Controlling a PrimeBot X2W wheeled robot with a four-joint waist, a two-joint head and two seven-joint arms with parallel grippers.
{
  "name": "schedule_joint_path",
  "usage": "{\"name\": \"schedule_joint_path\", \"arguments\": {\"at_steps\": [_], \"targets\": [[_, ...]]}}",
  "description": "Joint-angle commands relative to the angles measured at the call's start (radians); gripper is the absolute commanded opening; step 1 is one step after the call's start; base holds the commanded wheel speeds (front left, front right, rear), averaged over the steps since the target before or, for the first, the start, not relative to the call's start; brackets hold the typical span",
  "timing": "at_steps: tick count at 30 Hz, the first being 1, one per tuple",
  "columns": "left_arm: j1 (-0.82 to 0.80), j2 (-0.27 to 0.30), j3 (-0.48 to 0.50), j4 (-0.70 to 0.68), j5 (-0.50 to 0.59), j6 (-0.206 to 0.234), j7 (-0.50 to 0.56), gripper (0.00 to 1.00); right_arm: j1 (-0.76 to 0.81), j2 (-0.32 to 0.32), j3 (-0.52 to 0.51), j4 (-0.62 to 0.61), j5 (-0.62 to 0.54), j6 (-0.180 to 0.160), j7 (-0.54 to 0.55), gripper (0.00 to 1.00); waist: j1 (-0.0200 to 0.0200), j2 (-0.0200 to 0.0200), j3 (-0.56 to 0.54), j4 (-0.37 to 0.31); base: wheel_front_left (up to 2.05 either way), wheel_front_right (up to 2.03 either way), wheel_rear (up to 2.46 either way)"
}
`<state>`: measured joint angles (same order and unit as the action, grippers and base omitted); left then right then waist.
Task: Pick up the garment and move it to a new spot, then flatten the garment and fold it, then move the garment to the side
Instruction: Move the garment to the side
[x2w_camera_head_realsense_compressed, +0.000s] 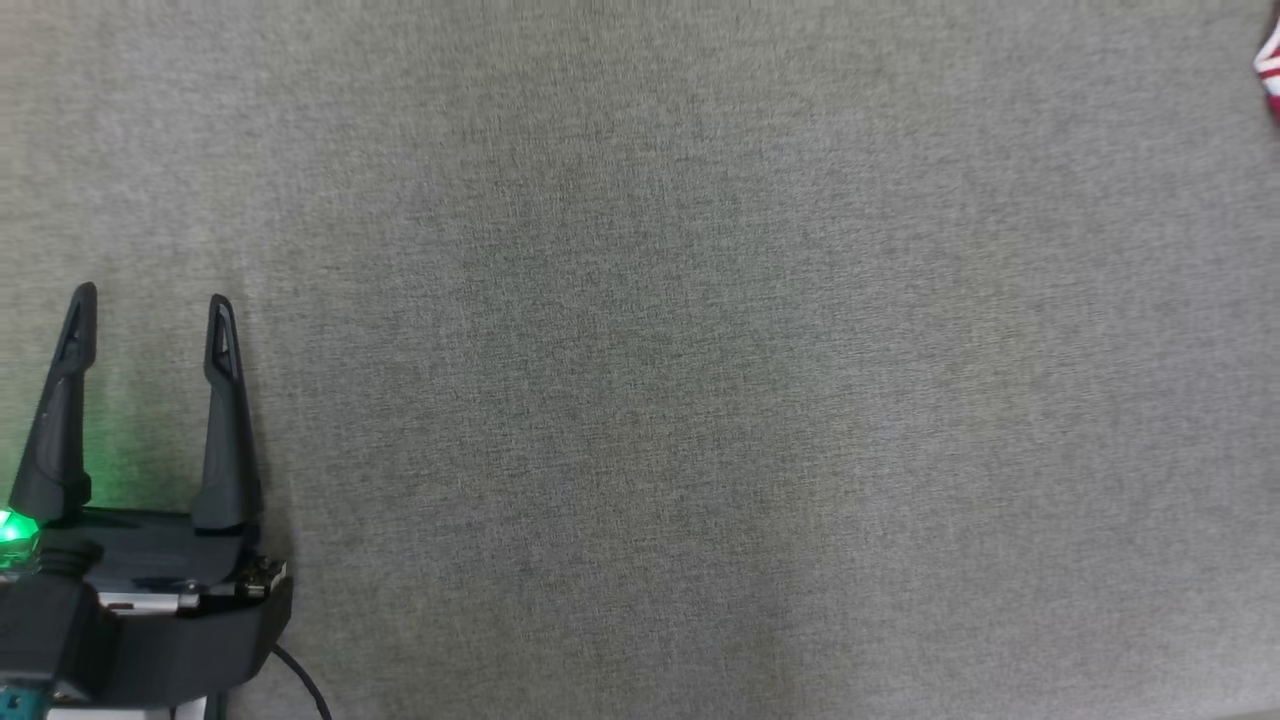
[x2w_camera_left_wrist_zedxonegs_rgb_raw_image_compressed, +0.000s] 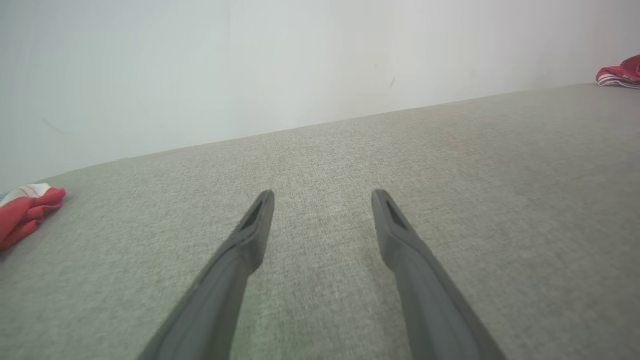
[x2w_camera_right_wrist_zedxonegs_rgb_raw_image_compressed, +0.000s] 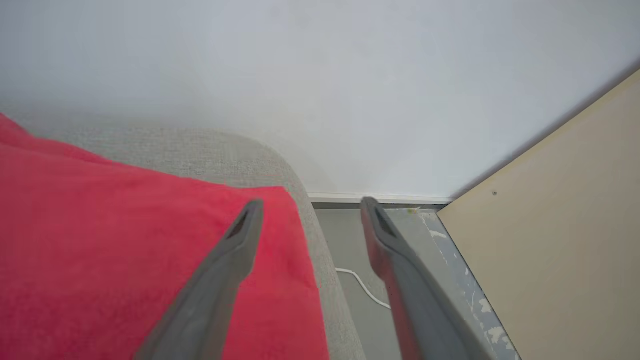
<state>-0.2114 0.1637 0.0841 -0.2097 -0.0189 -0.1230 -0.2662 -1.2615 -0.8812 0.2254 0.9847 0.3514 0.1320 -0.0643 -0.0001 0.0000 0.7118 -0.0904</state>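
Note:
A red garment lies flat at the rounded edge of the grey fabric surface in the right wrist view. My right gripper is open above it, one finger over the cloth and the other over the floor beyond the edge. A red and white sliver of garment shows at the head view's top right edge. My left gripper stands open and empty at the lower left, far from it. The left wrist view shows the left gripper over bare fabric and a red and white garment far off at the right.
Another red and white cloth lies at the left edge of the left wrist view. A pale wall backs the surface. Beyond the surface's edge are grey floor, a white cable and a beige panel.

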Motion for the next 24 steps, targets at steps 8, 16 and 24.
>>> {"name": "schedule_joint_path", "arguments": {"at_steps": [8, 16, 24], "targets": [[0.048, -0.020, 0.024, 0.048, -0.014, 0.013, 0.001, 1.00, 0.052, 0.073, 0.014, -0.022, -0.004, -0.003, -0.103, 1.00, 0.0001, 0.0000, -0.159, 0.007, 0.00, 0.00, 0.00], [0.144, -0.056, 0.048, 0.106, -0.041, 0.014, 0.001, 1.00, 0.213, 0.184, 0.024, -0.132, 0.034, -0.003, -0.191, 1.00, 0.0001, 0.0000, -0.369, 0.030, 0.00, 0.00, 0.00], [0.242, -0.071, 0.052, 0.159, -0.042, 0.008, 0.001, 1.00, 0.467, 0.319, -0.020, -0.306, 0.015, -0.003, -0.201, 1.00, 0.0001, 0.0000, -0.532, 0.061, 0.00, 0.00, 0.00]]}}
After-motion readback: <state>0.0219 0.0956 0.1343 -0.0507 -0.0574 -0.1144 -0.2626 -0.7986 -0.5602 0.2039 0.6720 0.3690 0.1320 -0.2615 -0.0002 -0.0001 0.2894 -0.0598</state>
